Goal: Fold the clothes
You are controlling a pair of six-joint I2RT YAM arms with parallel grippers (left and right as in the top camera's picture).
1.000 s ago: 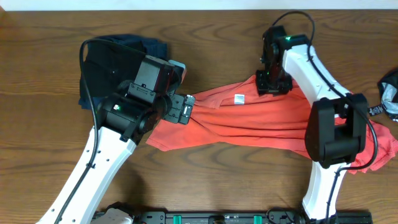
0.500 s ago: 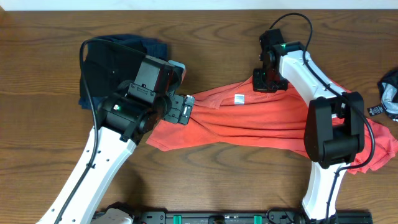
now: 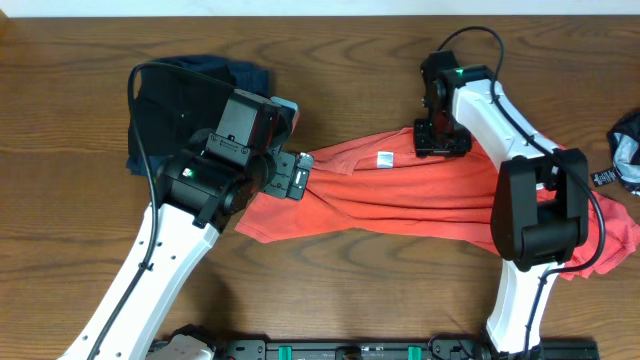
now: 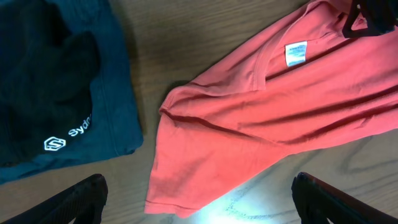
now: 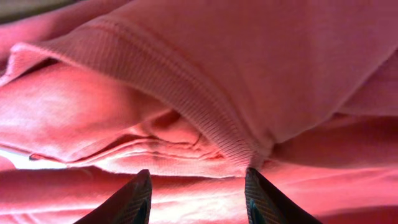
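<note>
Right wrist | right tool (image 5: 196,174) half open | on T-shirt (image 5: 280,62) collar

Your dark brown wood-grain bench (image 3: 350,300) shows wavy, swirling grain. A pale strip (image 3: 300,5) runs along its far edge. A white glare patch (image 4: 245,202) lies on the wood.

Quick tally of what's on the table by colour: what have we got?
Coral-red T-shirt: 1
Black garment: 1
Navy-blue garment: 1
Black-and-grey item at the right edge, kind unclear: 1
Total: 4
</note>
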